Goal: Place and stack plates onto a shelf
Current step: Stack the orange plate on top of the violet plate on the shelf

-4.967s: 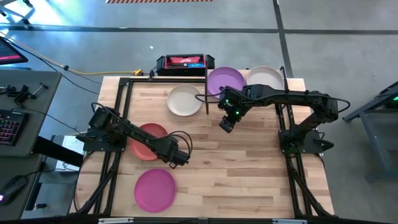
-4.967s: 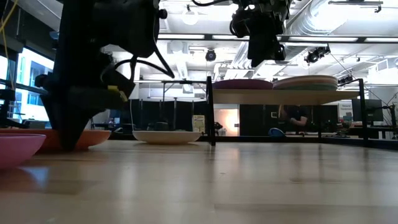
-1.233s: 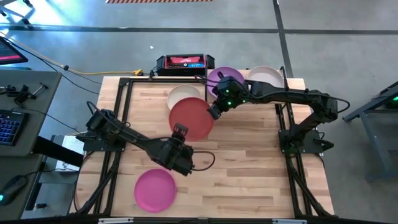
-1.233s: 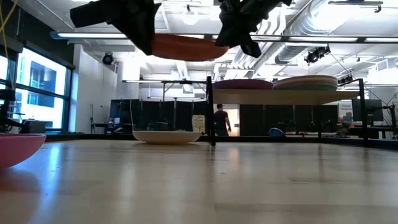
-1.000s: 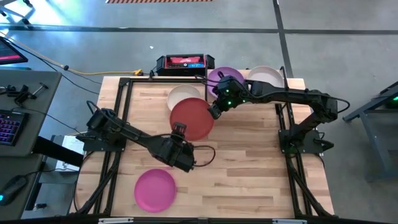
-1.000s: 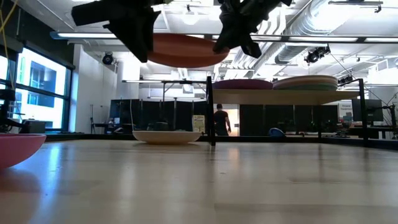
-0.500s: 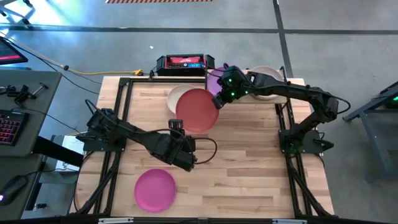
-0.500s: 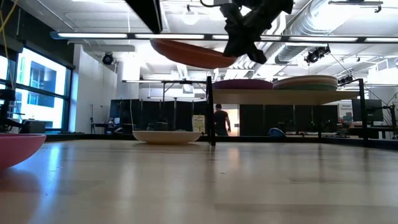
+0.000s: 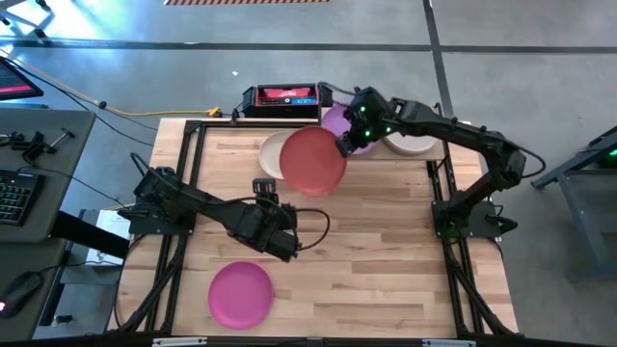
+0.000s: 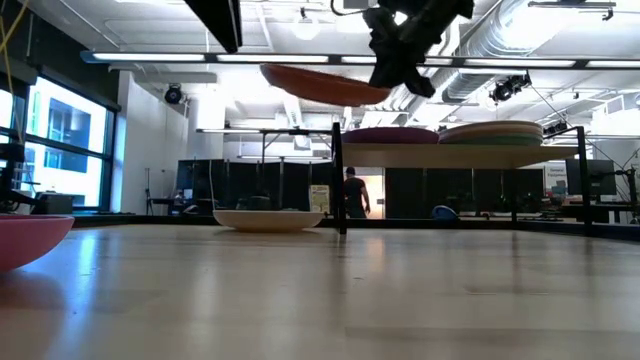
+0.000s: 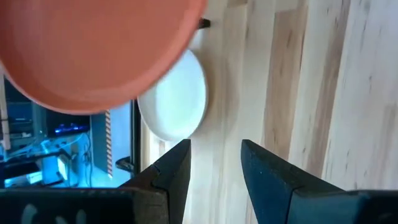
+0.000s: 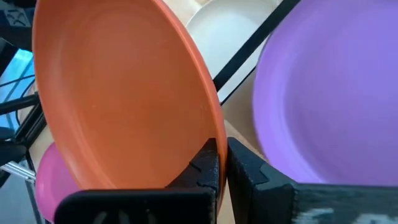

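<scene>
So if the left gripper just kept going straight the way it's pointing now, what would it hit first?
Most likely the cream plate lying on the table straight ahead of the open left gripper. The coral red plate, held by the right gripper, hangs higher, so it would probably pass above, though depth is unclear.

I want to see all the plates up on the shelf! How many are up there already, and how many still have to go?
Done: a purple plate and a stack beside it sit on the shelf; how many are stacked is unclear. In hand: the right end effector grips the coral red plate by its rim, raised beside the shelf. The left end effector is open. Left: the cream plate and the magenta plate on the table.
</scene>
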